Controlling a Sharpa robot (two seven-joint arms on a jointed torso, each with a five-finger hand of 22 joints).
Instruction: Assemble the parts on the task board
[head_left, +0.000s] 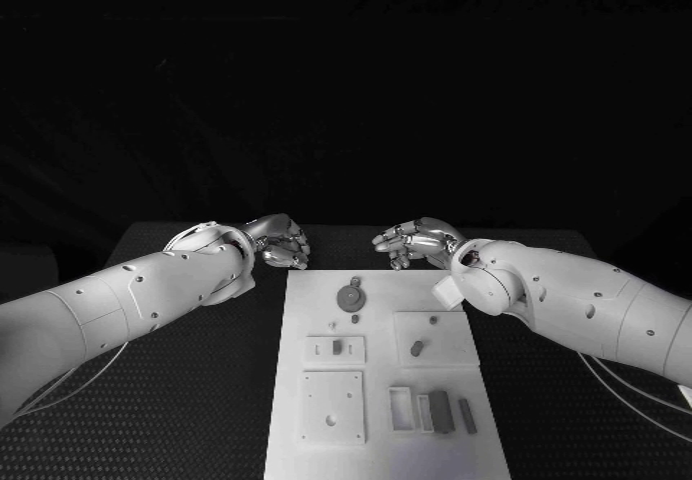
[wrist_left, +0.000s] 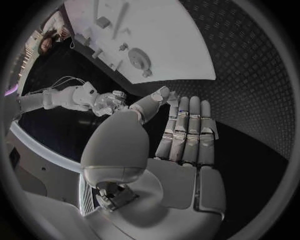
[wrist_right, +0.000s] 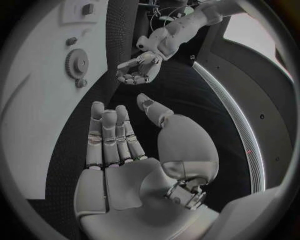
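Black textured table (head_left: 173, 400) under a dark backdrop carries the white task board (head_left: 378, 455), which lies in the middle and runs from the near edge toward the far side. On the board's far end sits a round grey gear (head_left: 351, 296) with a small peg (head_left: 355, 320) just beside it; toward the near end lie a raised square plate with a dark part (head_left: 417, 348) standing in it, a smaller plate holding a short dark piece (head_left: 338, 347), a plain square plate with a hole (head_left: 332, 406), and a cluster of upright grey blocks (head_left: 441, 411) at the board's right side. Beyond the board's far corners hover both hands, apart from it and from each other. The left hand (head_left: 281, 243) holds nothing; the left wrist view shows its index finger bent to meet the thumb and the other fingers (wrist_left: 187, 131) stretched out side by side over the table. The right hand (head_left: 415, 243) is likewise empty, fingers (wrist_right: 112, 137) extended and released in the right wrist view.
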